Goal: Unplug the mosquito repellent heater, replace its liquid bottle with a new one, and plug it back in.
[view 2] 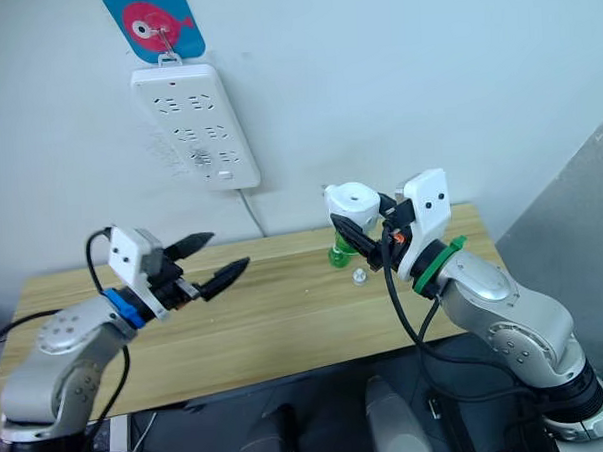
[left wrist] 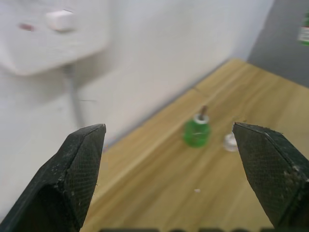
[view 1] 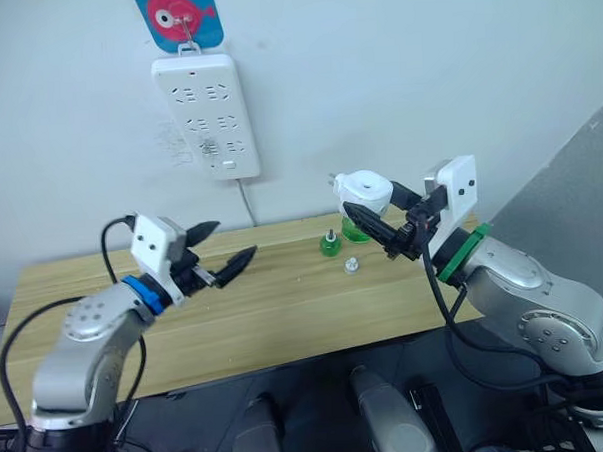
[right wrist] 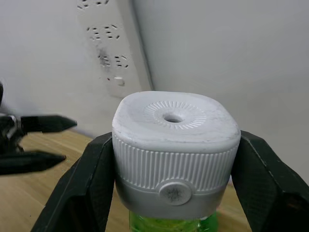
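Right pincer [view 1: 379, 219] is gripping the heater [view 1: 364, 191], green bottle already fitted, clear of the strip [view 1: 207, 115]; old bottle [view 1: 329, 244] and cap [view 1: 351, 266] are sitting below it on the counter [view 1: 285, 307]; left pincer [view 1: 229, 251] is gaping empty; replugging remains.

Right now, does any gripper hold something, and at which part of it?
The right gripper holds the mosquito repellent heater by its ribbed sides, a green bottle under it. The left gripper is open and holds nothing.
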`<state>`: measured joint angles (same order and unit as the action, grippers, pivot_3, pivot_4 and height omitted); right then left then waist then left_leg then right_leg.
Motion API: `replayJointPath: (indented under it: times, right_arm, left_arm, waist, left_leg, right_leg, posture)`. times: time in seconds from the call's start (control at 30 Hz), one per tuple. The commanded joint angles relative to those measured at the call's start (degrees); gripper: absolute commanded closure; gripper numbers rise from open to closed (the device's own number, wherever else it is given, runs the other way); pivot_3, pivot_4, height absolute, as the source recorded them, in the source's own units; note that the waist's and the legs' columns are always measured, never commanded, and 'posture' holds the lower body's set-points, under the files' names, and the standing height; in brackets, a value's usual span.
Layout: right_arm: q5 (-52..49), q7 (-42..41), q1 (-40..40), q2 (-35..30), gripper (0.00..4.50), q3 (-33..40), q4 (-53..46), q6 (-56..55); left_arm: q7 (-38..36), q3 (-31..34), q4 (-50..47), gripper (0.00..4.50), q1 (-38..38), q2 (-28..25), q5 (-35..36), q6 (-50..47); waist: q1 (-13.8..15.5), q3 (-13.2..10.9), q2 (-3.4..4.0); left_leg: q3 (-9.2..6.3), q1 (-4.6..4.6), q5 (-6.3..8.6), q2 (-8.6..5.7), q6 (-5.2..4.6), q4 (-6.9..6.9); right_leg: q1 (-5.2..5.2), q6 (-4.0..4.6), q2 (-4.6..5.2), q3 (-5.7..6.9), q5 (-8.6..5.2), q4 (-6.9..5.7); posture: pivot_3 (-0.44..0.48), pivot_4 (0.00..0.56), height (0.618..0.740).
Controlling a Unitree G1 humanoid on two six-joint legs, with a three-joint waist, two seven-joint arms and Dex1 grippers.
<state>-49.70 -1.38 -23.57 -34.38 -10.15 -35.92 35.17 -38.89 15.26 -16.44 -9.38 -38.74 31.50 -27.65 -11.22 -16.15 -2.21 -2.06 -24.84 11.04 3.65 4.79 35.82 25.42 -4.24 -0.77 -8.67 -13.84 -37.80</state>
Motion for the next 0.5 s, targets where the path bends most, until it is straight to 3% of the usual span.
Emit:
replayJointPath:
  times: [0.03, 0.17, 0.5]
  right_arm:
    - [3.3, -3.13, -0.91, 1.31, 1.49, 0.67, -2.49, -0.38]
    - [5.31, -5.25, -2.42, 3.13, 1.49, 0.95, -1.89, 0.96]
    - [7.5, -7.6, -3.71, 6.14, 1.49, 2.24, -2.66, 4.5]
  left_arm:
    - [-2.19, 2.78, 5.7, 0.0, -5.74, -2.36, 0.88, 0.49]
    - [-4.44, 0.63, 17.58, 0.0, -17.01, -3.36, -2.39, 4.47]
    - [-10.96, -5.14, 34.65, 0.0, -31.0, -0.76, -8.56, 13.75]
  waist:
    - [0.09, -0.01, -0.01]
    - [0.45, -0.04, -0.07]
    - [0.5, -0.03, -0.08]
  left_leg:
    - [0.01, 0.0, 0.0, -0.01, 0.0, 0.0]
    - [0.0, -0.02, 0.0, -0.04, 0.0, 0.02]
    - [-0.16, -0.08, 0.0, 0.02, 0.0, -0.11]
  right_leg:
    - [-0.01, 0.0, 0.01, -0.01, 0.0, 0.01]
    - [-0.02, -0.12, 0.02, 0.02, 0.06, 0.0]
    - [0.08, -0.37, -0.03, 0.2, 0.17, -0.15]
  posture:
    - [-0.189, 0.26, 0.74]
    - [-0.183, 0.262, 0.74]
    - [-0.201, 0.259, 0.74]
